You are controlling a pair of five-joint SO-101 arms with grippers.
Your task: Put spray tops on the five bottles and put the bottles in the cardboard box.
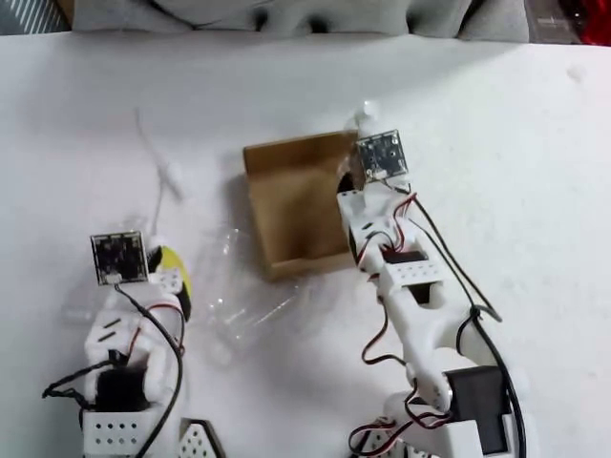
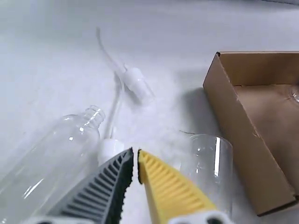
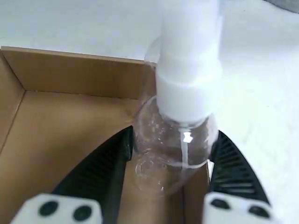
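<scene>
My right gripper is shut on a clear bottle that carries a white spray top, held upright over the far right corner of the cardboard box. From above, this gripper is at the box's right wall. My left gripper is shut with nothing in it, low over the table at the lower left. An uncapped clear bottle lies beside it, a second clear bottle on its other side. One loose spray top lies ahead, another by the grey finger.
The box is open at the top, and its inner floor is bare brown card. A white cloth covers the table. A loose spray top with its thin tube lies left of the box, and clear bottles lie in front of it.
</scene>
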